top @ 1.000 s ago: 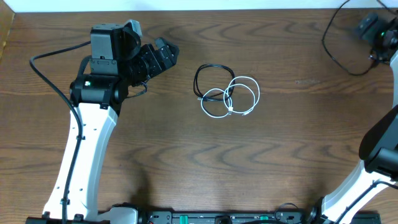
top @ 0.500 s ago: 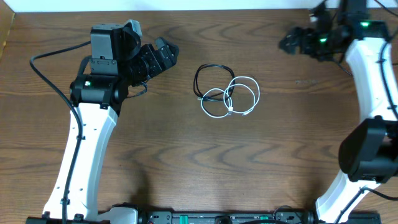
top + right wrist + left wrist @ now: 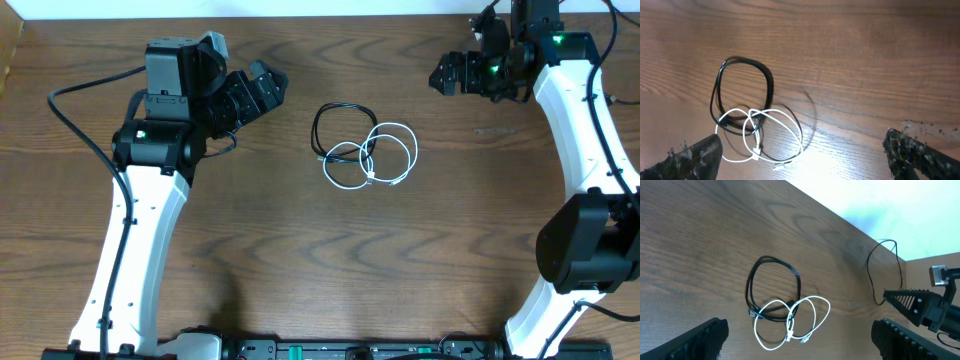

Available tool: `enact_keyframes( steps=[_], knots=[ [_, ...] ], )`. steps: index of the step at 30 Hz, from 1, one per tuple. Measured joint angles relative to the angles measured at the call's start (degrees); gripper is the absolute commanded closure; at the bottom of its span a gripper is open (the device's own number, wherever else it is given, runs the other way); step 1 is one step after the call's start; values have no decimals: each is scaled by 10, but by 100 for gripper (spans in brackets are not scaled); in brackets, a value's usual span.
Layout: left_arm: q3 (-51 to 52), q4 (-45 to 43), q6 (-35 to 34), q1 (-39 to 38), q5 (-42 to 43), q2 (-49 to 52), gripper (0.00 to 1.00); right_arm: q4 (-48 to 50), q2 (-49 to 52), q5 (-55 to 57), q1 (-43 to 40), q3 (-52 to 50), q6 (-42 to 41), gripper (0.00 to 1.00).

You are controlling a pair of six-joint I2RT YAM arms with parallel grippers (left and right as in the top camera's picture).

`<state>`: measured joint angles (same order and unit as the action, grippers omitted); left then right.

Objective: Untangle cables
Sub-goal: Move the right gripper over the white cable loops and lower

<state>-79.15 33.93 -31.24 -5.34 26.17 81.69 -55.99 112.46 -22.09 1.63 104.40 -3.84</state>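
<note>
Overhead: black cable [image 3: 316, 128] and white cable [image 3: 392, 125], looped and tangled.
White overlaps the black cable's lower right; left gripper [image 3: 268, 88] left of it, right gripper [image 3: 445, 78] upper right, both spread wide, empty. Risk: pinching both cords together could tighten the tangle.

Left claw [image 3: 799, 331]: only the fingertips [image 3: 704, 340] show in its wrist view, rest cut by btm edge. Same w/ right claw [image 3: 802, 145]: fingertips [image 3: 922, 156] blurred, fuzzy-edged, cut at btm corners. Overhead: both claws dark vs dark surface [image 3: 300, 270], so gap btwn jaws is unreadable there. Black cable [image 3: 744, 60] & white cable [image 3: 756, 150]: white lies over the black's lower right; plug ends too small to ID. Left arm [image 3: 130, 250] & right arm [image 3: 572, 120]: bases cut at btm edge of overhead. In left wrist view, right arm cut by right edge.
</note>
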Motion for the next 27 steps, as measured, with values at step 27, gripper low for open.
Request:
enact_keyframes(
  steps=[27],
  knots=[
    [0,0,0,0,0,0,4,10,17,-10,74,0,0,1]
  ],
)
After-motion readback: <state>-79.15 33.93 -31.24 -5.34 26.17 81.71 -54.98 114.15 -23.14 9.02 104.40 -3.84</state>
